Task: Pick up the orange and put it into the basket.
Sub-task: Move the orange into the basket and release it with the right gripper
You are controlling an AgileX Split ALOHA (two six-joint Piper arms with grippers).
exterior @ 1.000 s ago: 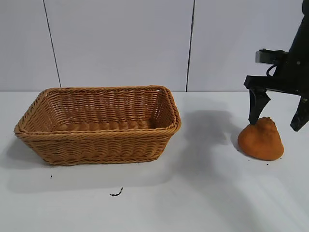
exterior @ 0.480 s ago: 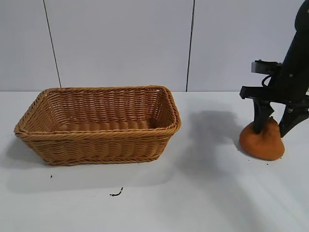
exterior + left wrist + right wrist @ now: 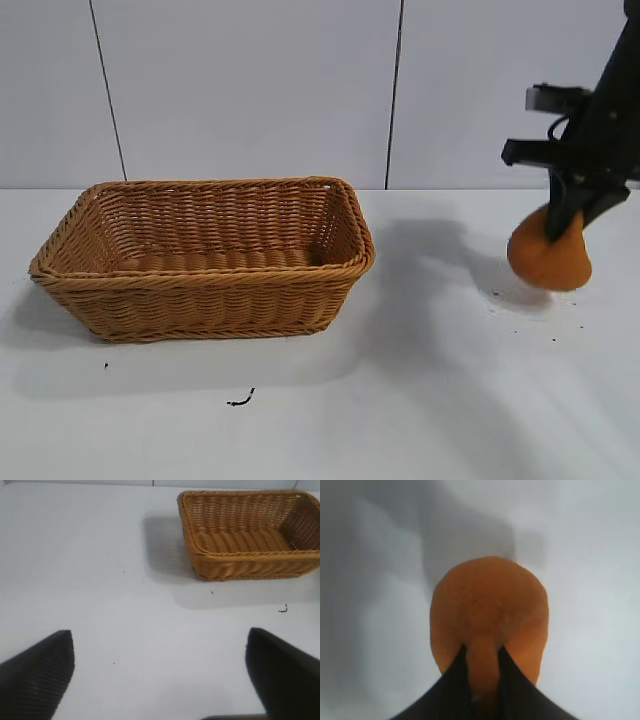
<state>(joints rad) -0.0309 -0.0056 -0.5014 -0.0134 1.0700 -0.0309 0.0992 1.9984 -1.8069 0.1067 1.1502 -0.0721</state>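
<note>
**Orange is up, basket still waits**

The right gripper point(image 3: 568, 222) pinches the orange point(image 3: 548, 260) by its top knob, just above the table, well apart from the basket point(image 3: 205, 262). The left gripper point(image 3: 160, 672) waits with fingers spread. The orange needs carrying over and dropping in.

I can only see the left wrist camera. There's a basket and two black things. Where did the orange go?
Observer: The right gripper holds the orange, off the table, out to the right of the basket.
Operator: Is it squeezing the whole orange?
Observer: No, the fingers pinch just the small knob on top.
Operator: Is there anything inside the basket?
Observer: Nothing shows inside it from the exterior view.
</note>
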